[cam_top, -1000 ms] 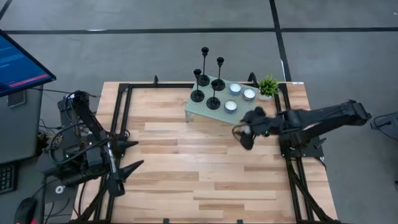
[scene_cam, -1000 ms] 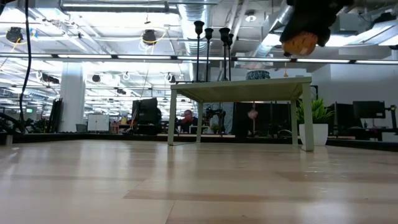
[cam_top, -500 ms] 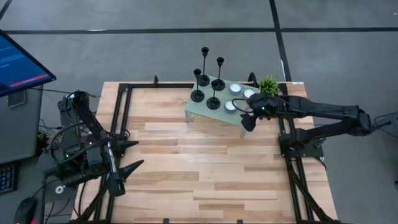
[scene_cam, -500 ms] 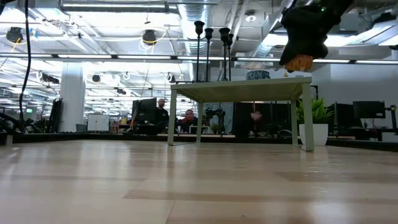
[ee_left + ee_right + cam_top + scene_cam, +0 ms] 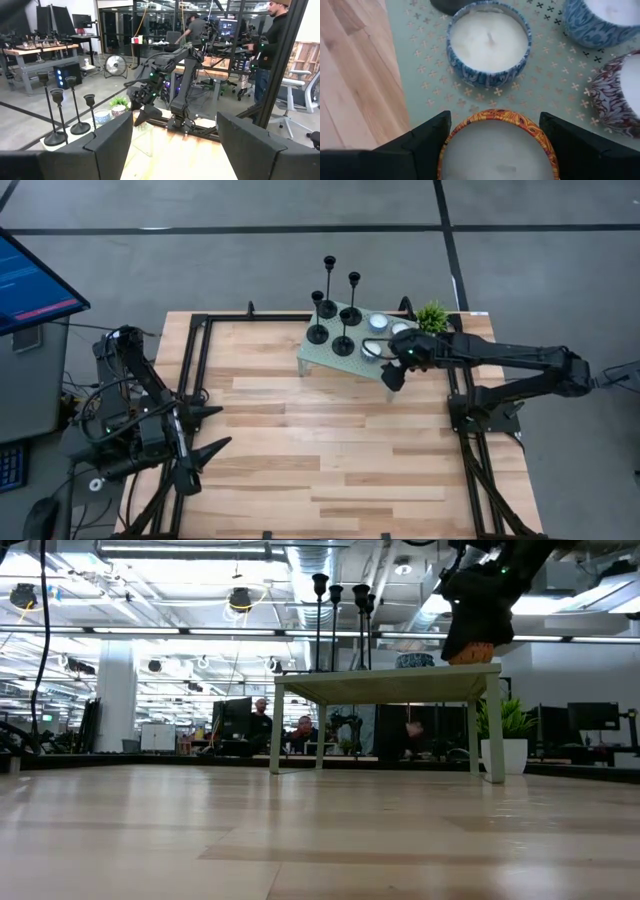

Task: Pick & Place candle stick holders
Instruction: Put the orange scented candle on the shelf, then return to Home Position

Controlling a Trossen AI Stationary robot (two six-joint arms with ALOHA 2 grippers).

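Note:
Several black candle stick holders (image 5: 330, 308) (image 5: 338, 610) (image 5: 62, 112) stand by their round bases on the left half of a small pale-green stand (image 5: 312, 358) (image 5: 390, 683) at the table's far middle. My right gripper (image 5: 392, 376) (image 5: 470, 635) (image 5: 497, 150) hovers over the stand's near right corner, shut on an orange patterned candle tin (image 5: 497, 145) (image 5: 472, 652). It is a little right of the holders. At the table's left edge, my left gripper (image 5: 207, 430) (image 5: 175, 150) waits open and level with nothing between its fingers. My right gripper pinches the orange tin's round wall (image 5: 451, 137) between its two fingers (image 5: 422, 142), one on each opposite side. The fingers slant down from the table's right and near side. The tin sits upright, wax up, just over the stand's top; whether it touches, I cannot tell.
Three candle tins (image 5: 378, 322) (image 5: 487, 42) sit on the stand's right half, close under the right gripper. A small potted plant (image 5: 432, 317) stands at the far right corner. Black frame rails (image 5: 195, 360) run along the table's sides. The wooden table top (image 5: 320, 450) spreads toward the near edge.
My right gripper has swung toward the table's far edge with the orange tin, from over the bare wood to over the stand's near right corner. It has sunk a little. The tin stays between the fingers.

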